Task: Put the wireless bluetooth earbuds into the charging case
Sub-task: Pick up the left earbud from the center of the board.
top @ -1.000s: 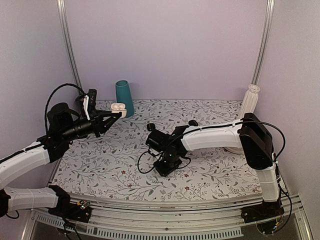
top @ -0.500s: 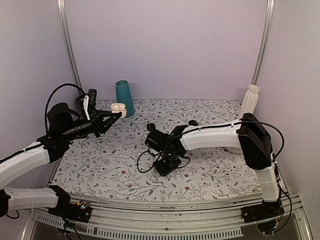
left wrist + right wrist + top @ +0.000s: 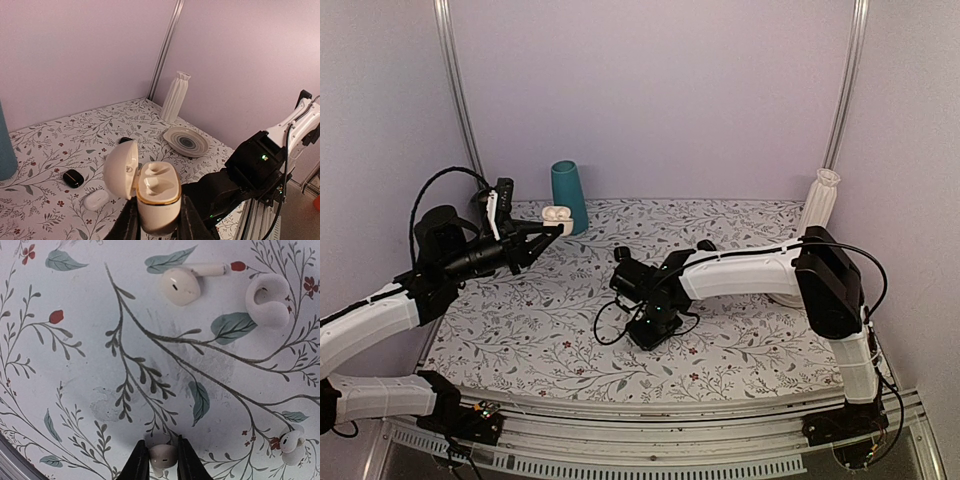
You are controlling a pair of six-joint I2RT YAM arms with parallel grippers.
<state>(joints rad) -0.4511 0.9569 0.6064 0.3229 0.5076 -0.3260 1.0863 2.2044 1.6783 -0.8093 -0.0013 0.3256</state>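
White earbud (image 3: 163,456) in right gripper (image 3: 161,461)

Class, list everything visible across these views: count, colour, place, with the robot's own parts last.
charging case: 1, white, lid open, in the left fingers
earbuds: 2, white, one loose on the cloth, one between the right fingers
round pieces: 2, white, on the cloth near the earbuds
lumps: 2, black, on the cloth
cup: 1, teal, back left
vase: 1, white, back right
plate: 1, grey, beside the vase
cloth: 1, floral, covering the table
arms: 2, white and black, near edge
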